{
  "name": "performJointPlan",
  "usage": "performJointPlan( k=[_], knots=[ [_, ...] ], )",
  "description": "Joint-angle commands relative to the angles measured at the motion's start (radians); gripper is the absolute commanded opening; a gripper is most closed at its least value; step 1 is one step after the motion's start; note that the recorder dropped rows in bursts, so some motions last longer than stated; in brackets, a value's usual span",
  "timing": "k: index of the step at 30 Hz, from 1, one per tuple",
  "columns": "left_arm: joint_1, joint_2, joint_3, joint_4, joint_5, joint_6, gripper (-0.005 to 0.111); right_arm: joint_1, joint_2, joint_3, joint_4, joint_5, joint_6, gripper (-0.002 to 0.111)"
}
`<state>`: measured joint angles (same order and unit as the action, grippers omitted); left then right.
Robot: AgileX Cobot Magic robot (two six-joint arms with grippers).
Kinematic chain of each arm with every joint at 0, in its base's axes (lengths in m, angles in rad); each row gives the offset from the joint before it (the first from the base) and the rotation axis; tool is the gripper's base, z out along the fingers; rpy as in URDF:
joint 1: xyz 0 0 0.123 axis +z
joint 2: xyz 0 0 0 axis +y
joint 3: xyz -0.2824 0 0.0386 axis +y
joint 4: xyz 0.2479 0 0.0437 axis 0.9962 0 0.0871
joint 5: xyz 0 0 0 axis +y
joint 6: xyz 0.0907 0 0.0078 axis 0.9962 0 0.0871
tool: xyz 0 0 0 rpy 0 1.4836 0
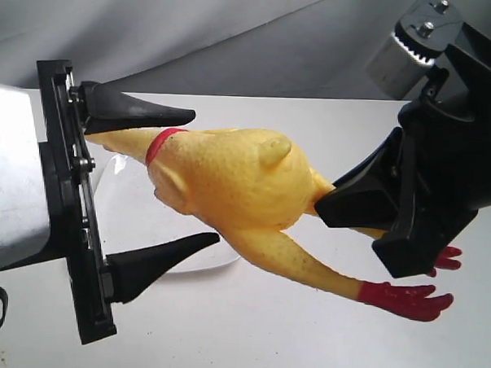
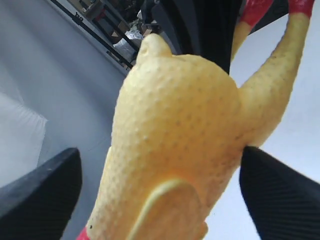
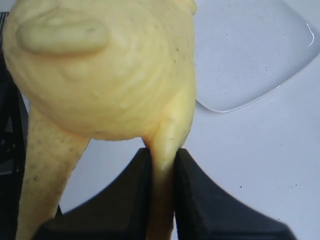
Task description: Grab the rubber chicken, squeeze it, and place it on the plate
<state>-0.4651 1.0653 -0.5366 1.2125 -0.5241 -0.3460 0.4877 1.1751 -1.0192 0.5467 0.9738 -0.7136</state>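
Observation:
The yellow rubber chicken (image 1: 229,179) hangs in the air, stretched across the middle, red collar (image 1: 162,144) to the left and red feet (image 1: 403,301) to the right. My right gripper (image 1: 330,206) is shut on one thin leg (image 3: 162,160), close under the plump body (image 3: 100,65). My left gripper (image 1: 205,176) stands open around the body near the collar; one finger (image 2: 280,195) lies against the textured skin (image 2: 175,130), the other finger (image 2: 40,195) is apart. The head is hidden behind the left gripper. The glossy white plate (image 1: 126,203) lies on the table below the chicken, also seen as the plate (image 3: 250,60) past the body.
A white tabletop (image 1: 263,331) runs under everything, with a grey cloth backdrop (image 1: 236,37) behind. The right arm's bulky black body (image 1: 450,160) fills the upper right. Dark shelving and clutter (image 2: 115,25) show far off in the left wrist view.

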Motion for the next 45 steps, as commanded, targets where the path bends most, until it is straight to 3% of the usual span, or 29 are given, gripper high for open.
performJointPlan(
  k=[1, 7, 18, 20, 22, 27, 28, 30, 35, 38, 42, 45],
  knots=[
    [-0.005, -0.003, -0.002, -0.015, 0.007, -0.013, 0.053, 0.003, -0.007, -0.006, 0.028, -0.015, 0.0, 0.0],
    [-0.005, -0.003, -0.002, -0.015, 0.007, -0.02, -0.001, 0.003, -0.007, -0.006, 0.028, -0.015, 0.0, 0.0],
    [-0.005, -0.003, -0.002, 0.006, 0.009, -0.02, 0.002, 0.003, -0.007, -0.006, 0.028, -0.015, 0.0, 0.0],
    [-0.005, -0.003, -0.002, 0.008, 0.009, -0.02, 0.01, 0.003, -0.007, -0.006, 0.028, -0.015, 0.0, 0.0],
    [-0.005, -0.003, -0.002, 0.008, 0.009, -0.02, 0.027, 0.003, -0.007, -0.006, 0.028, -0.015, 0.0, 0.0],
    [-0.005, -0.003, -0.002, -0.07, 0.009, -0.021, 0.089, 0.003, -0.007, -0.006, 0.028, -0.015, 0.0, 0.0],
    [-0.005, -0.003, -0.002, -0.121, 0.009, -0.024, 0.096, 0.003, -0.007, -0.006, 0.028, -0.017, 0.0, 0.0],
    [-0.005, -0.011, -0.002, -0.213, 0.009, -0.024, 0.1, 0.003, -0.007, -0.006, 0.028, -0.025, 0.0, 0.0],
    [-0.005, -0.102, -0.013, -0.354, 0.019, -0.022, 0.098, 0.003, -0.003, -0.006, 0.028, -0.12, 0.0, 0.0],
    [-0.005, -0.204, -0.052, -0.393, 0.101, -0.022, 0.092, 0.003, 0.029, -0.006, 0.046, -0.231, 0.0, 0.0],
    [-0.005, -0.405, -0.103, -0.472, 0.278, -0.02, 0.058, 0.003, 0.196, -0.006, 0.141, -0.378, -0.094, 0.0],
    [-0.005, -0.495, -0.103, -0.472, 0.371, -0.02, 0.042, 0.003, 0.343, -0.006, 0.309, -0.502, -0.243, 0.0]
  ],
)
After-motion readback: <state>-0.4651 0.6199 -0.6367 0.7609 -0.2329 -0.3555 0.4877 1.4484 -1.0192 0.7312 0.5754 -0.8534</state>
